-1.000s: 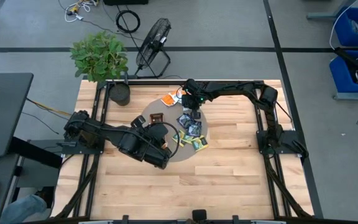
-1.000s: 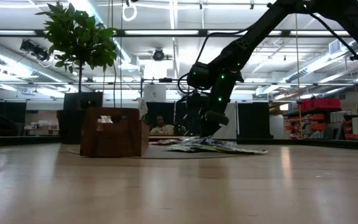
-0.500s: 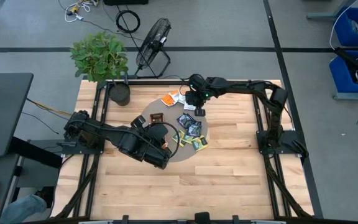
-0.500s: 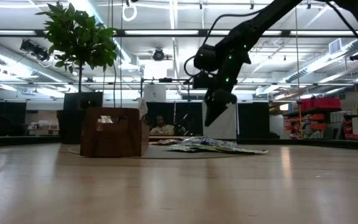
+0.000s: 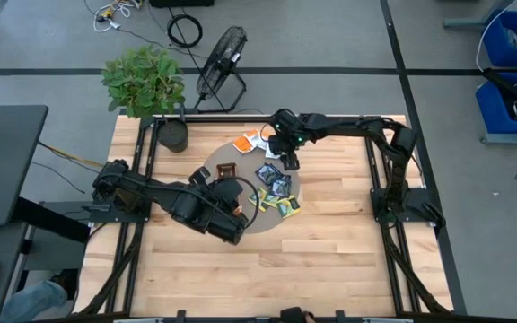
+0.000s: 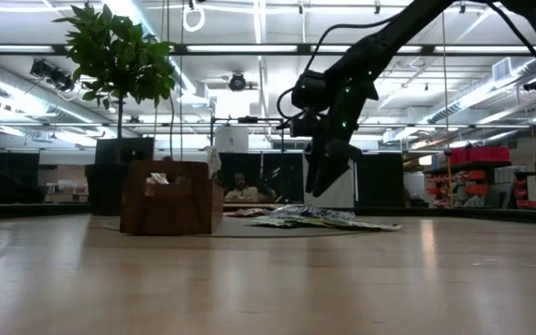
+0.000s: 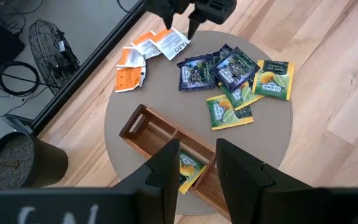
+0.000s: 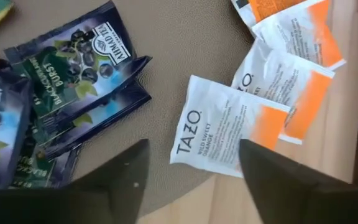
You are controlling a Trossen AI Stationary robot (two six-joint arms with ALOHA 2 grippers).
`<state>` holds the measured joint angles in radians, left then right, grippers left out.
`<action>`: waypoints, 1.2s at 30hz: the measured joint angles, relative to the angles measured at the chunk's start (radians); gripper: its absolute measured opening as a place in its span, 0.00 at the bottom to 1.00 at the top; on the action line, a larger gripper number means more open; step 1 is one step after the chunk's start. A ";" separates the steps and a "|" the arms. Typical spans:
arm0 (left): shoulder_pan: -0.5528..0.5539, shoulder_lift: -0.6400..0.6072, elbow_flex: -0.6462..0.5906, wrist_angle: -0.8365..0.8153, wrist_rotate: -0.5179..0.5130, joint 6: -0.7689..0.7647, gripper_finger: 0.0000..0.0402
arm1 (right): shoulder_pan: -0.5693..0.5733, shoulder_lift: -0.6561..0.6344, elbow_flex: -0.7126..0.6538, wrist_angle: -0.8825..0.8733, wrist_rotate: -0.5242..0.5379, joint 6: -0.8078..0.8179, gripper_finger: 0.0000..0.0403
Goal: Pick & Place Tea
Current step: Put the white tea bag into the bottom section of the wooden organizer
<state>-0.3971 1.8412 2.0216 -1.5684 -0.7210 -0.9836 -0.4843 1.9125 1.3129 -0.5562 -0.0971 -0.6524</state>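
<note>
The right hand (image 5: 289, 162) has lifted off the pile and spread wide, empty, above the orange sachets (image 8: 229, 127) on the round mat (image 7: 166, 112). Looks like a missed pick. The left hand (image 7: 194, 165) hovers half-open above the wooden tray (image 7: 143, 127).

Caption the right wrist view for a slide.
Right gripper open above an orange-and-white Tazo sachet, dark blackcurrant sachets alongside on the round mat.

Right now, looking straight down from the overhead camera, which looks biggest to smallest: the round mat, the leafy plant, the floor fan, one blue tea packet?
1. Round mat
2. Leafy plant
3. Floor fan, seen at a slant, so close to the plant
4. Blue tea packet
</note>
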 joint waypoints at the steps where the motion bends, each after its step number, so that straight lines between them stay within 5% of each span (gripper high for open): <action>1: 0.000 0.000 0.000 0.000 0.000 0.000 0.27 | 0.000 0.000 -0.015 0.016 0.000 -0.004 0.69; 26: 0.000 0.000 0.000 0.002 0.000 0.000 0.27 | -0.008 0.057 -0.102 0.165 -0.003 -0.033 0.67; 36: 0.000 0.000 0.000 0.005 0.000 0.001 0.27 | -0.007 0.060 -0.103 0.152 -0.009 -0.032 0.39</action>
<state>-0.3969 1.8412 2.0216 -1.5639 -0.7208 -0.9829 -0.4911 1.9728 1.2102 -0.4046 -0.1065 -0.6848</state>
